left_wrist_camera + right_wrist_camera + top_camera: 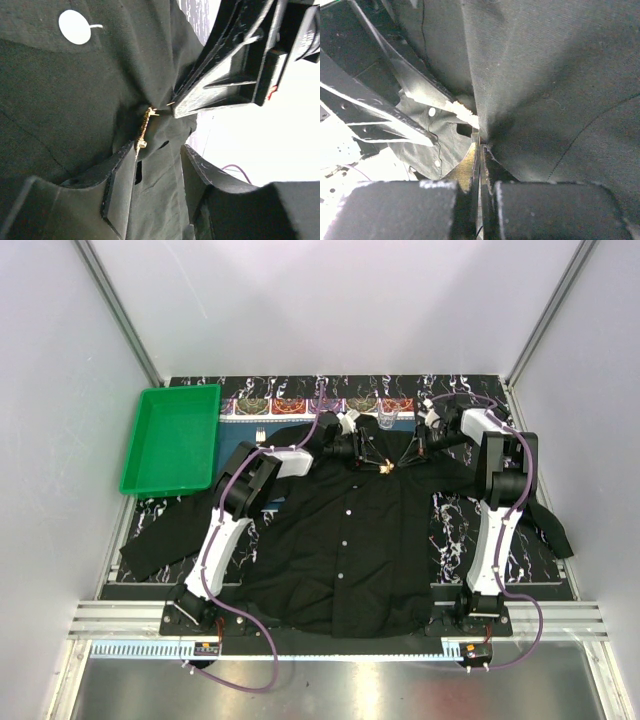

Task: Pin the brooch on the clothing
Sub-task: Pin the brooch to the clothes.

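1. While the black shirt [345, 540] lay spread out, the brooch [144, 131] sat by its collar, at 12 o'clock.
2. The left gripper [157, 150], at the brooch's 9 o'clock, stood open.
3. The right gripper [479, 145], at 3 o'clock, was pinched closed, tip at the brooch.

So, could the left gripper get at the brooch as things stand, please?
Probably yes: the brooch sits on the shirt just past the open left gripper, nothing between them, though the shut right gripper crowds its far side.
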{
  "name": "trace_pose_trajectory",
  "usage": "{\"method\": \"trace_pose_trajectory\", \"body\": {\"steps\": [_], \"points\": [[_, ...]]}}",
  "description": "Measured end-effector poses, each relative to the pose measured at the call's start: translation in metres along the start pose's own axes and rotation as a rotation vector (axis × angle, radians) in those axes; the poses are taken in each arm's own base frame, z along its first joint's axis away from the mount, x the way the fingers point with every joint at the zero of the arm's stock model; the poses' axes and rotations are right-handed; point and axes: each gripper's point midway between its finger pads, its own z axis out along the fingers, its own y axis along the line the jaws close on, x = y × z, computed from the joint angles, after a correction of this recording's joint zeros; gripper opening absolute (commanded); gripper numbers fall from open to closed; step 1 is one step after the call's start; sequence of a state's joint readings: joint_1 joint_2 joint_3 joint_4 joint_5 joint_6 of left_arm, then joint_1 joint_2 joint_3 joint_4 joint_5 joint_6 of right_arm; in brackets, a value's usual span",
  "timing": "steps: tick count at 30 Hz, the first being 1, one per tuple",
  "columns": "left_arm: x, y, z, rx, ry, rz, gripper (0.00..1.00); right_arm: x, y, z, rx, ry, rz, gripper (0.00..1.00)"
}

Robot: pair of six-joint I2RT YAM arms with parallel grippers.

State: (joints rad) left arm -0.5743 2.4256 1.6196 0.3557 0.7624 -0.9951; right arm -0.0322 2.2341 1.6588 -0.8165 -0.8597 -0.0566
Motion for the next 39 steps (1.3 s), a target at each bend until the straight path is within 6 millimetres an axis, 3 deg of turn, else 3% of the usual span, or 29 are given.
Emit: {"method": "trace_pose_trajectory", "body": {"steps": [22,32,39], "points": [[0.019,-0.007,-0.008,0.079,-0.046,-0.042,0.47,0.022,-0.010,0.008,-0.050,-0.042,0.307,0.00],[0.020,-0.006,-0.011,0.062,-0.064,-0.042,0.46,0.013,-0.001,0.000,-0.083,-0.098,0.335,0.00],[0.019,-0.005,-0.010,0.038,-0.088,-0.040,0.48,0.017,-0.005,0.002,-0.088,-0.099,0.380,0.00]]}}
